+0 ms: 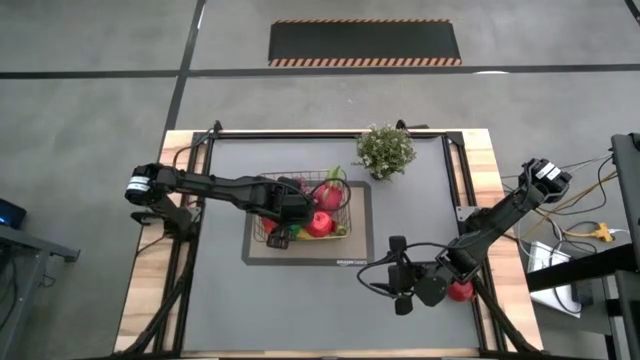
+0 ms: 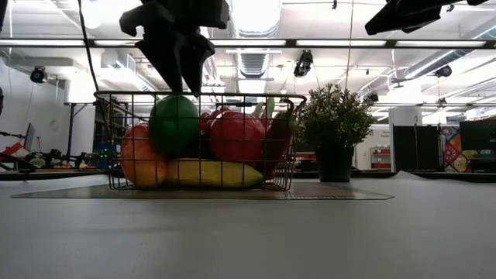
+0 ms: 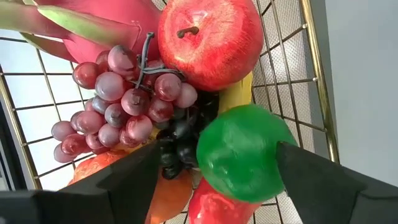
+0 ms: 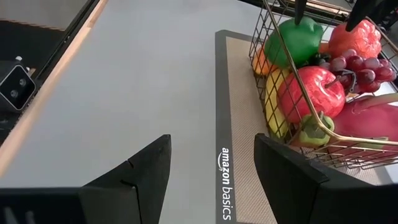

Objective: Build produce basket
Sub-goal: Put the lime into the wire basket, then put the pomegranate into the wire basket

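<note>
The wire basket (image 1: 350,205) (image 2: 232,94) stands on a dark mat (image 1: 300,255). In it lie a red apple (image 3: 208,40), dark grapes (image 3: 118,102), a pink dragon fruit (image 3: 106,18), a banana (image 2: 209,172), an orange mango (image 2: 138,159) and a red pepper (image 4: 354,37). A green lime (image 3: 239,152) (image 2: 173,124) sits on top of the pile at the basket's left end. My left gripper (image 3: 214,168) (image 1: 285,208) hangs open over the lime, pointing down. My right gripper (image 4: 211,146) (image 1: 395,275) is open above the bare table, right of the mat. My left gripper stands open around the lime from above. One finger (image 3: 311,180) lies right against the lime's side (image 3: 273,155); I cannot tell whether it touches. The other finger (image 3: 124,180) is apart from it. The lime rests on the fruit beneath it.
A potted plant (image 1: 385,150) (image 2: 335,128) stands past the basket's far right corner. A red round thing (image 1: 460,291) lies by the right arm near the table's right edge. Bare table (image 4: 143,74) stretches along the mat's near side.
</note>
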